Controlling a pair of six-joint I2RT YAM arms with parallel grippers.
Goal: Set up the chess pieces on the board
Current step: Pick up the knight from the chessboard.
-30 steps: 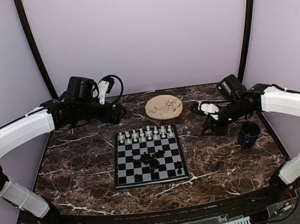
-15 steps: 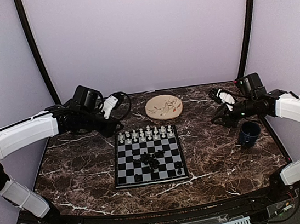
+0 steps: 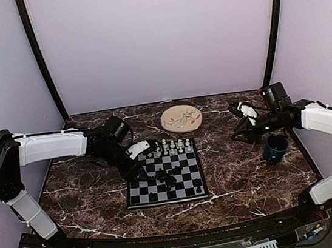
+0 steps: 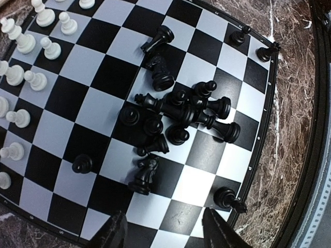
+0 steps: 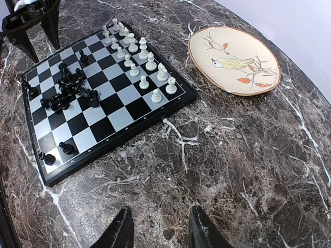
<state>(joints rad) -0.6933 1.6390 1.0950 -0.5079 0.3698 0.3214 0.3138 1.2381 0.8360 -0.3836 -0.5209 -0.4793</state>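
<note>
The board [image 3: 139, 190] lies at the table's middle and also shows in the left wrist view [image 4: 103, 77] and the right wrist view [image 5: 108, 121]. White pieces [image 3: 163, 147] stand in rows along its far edge. Black pieces [image 3: 168, 176] lie in a heap at mid-board [image 4: 181, 111]; a few black ones stand near the near edge [image 4: 226, 197]. My left gripper [image 3: 150, 176] hovers over the board's left part, open and empty [image 4: 165, 232], just short of the heap. My right gripper [image 3: 239, 134] is open and empty above bare marble [image 5: 160, 230], right of the board.
A round beige plate [image 3: 181, 119] with a bird picture sits behind the board [image 5: 235, 59]. A dark blue mug [image 3: 275, 148] stands at the right, close under my right arm. The table is dark marble with black frame posts at the back corners.
My left arm has swung from the back left down over the board's left side. My right arm drew back to the right and has since held about still.
</note>
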